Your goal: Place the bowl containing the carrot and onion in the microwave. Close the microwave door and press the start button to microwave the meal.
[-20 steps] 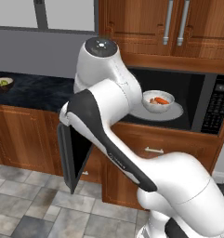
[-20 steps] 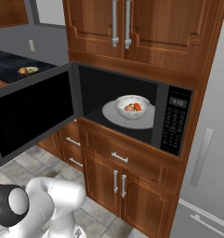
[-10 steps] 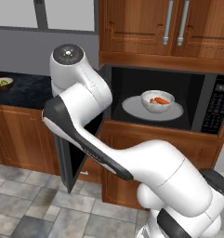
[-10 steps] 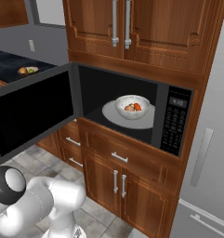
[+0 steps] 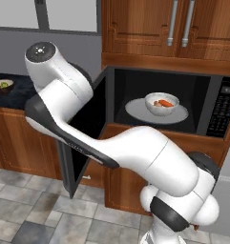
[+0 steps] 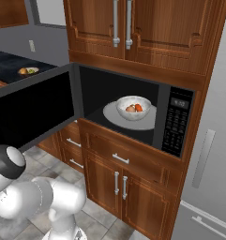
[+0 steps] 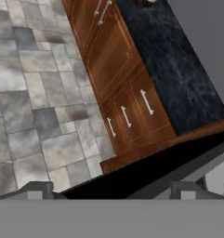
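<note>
The white-grey bowl (image 5: 162, 103) sits on the round plate inside the microwave (image 5: 197, 76), with the orange carrot (image 5: 165, 103) showing over its rim. From the right, the bowl (image 6: 133, 107) holds the brown onion (image 6: 130, 108) beside the carrot (image 6: 138, 107). The microwave door (image 5: 85, 128) stands swung out to the left, also door (image 6: 32, 110). My arm reaches up and left, beside the door. In the hand view my gripper (image 7: 113, 191) is open with nothing between its fingertips (image 7: 39, 190), just above the door's dark top edge (image 7: 146, 174).
The black keypad (image 6: 176, 124) is on the microwave's right side. A small dark fruit bowl (image 5: 2, 86) stands on the dark counter (image 7: 187, 69) to the left. Wooden cabinets and drawers (image 6: 119, 159) lie below, a grey fridge (image 6: 213, 154) to the right, tiled floor (image 7: 29, 93) underneath.
My arm has swung to the left, away from the microwave opening and toward the open door. The bowl and the door have not moved. The jaws stay open.
</note>
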You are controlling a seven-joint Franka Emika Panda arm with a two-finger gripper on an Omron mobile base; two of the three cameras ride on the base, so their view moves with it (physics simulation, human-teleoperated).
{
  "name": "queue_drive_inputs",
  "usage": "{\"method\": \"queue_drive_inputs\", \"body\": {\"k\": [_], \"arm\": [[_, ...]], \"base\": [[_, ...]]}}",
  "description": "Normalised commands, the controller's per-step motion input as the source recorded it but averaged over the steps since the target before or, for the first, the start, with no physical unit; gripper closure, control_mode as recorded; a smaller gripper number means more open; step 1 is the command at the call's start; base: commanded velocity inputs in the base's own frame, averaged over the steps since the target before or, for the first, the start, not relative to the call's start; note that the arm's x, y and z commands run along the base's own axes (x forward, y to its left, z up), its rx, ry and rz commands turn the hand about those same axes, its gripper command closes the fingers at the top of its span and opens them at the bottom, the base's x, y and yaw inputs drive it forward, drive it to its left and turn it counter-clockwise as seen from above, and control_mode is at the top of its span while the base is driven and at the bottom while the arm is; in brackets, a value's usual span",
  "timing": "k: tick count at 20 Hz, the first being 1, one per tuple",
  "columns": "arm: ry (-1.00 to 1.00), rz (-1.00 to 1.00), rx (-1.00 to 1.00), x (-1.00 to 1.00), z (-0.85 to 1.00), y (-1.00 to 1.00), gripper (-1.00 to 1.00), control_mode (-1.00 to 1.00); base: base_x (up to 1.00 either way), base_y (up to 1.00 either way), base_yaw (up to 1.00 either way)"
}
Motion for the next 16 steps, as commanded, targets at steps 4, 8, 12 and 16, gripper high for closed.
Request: {"method": "queue_drive_inputs", "body": {"k": [4, 8, 12, 16], "arm": [[0.09, -0.06, -0.18, 0.06, -0.81, 0.0, -1.0, -1.0], [0.15, -0.09, -0.19, 0.09, -0.71, -0.06, -1.0, -1.0], [0.1, -0.1, -0.11, -0.24, -0.25, -0.59, -1.0, -1.0], [0.06, -0.14, -0.04, -0.62, -0.03, -0.89, -1.0, -1.0]], "base": [[0.0, 0.0, 0.0], [0.0, 0.0, 0.0], [0.0, 0.0, 0.0], [0.0, 0.0, 0.0]]}}
